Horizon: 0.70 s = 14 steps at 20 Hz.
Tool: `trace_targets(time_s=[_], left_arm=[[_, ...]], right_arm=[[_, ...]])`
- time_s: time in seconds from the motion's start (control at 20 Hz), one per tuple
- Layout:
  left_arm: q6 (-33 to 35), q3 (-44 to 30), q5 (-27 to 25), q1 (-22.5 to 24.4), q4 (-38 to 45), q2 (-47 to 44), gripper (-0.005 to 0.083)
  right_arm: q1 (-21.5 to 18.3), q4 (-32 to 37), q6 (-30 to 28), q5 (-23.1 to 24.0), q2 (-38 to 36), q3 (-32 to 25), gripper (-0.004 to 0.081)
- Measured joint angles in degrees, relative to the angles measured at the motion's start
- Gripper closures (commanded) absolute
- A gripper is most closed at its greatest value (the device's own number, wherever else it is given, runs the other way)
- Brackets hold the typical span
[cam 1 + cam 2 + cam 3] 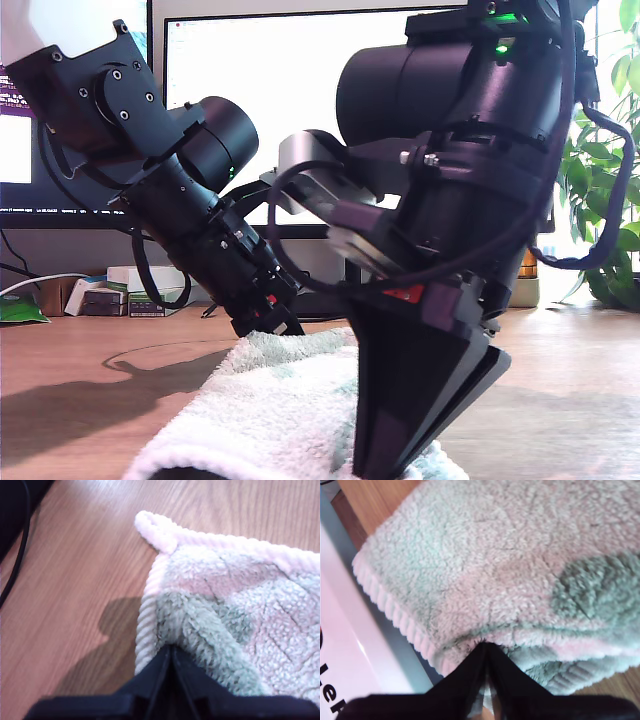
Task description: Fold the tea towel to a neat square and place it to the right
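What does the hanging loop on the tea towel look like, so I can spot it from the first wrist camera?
On the wooden desk, find the tea towel pinched in my first gripper. Follow its pale pink ribbed edge away from the jaws to the corner. The loop sticks out there onto bare wood: a small closed eyelet of the same twisted pink cord, the only part standing clear of the fluffy pile.

No legible text, letters on white surface (332, 680) cut off

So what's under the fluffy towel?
A brown wooden table shows around the fluffy off-white towel. Whatever lies directly beneath the cloth is covered, so I cannot see it.
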Motion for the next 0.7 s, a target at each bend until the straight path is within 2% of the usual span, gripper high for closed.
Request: trace_targets(time_s=[0.3, 0.7], left_arm=[[2.16, 1.36, -4.04, 0.83, -0.87, 0.26, 0.0797], [2.16, 4.9, -4.92, 2.14, -2.49, 0.96, 0.0797]], right_arm=[[-0.02, -0.07, 0.02, -0.02, 0.0, -0.07, 0.0782], [-0.02, 0.81, 0.17, -0.2, 0.0, -0.22, 0.0782]])
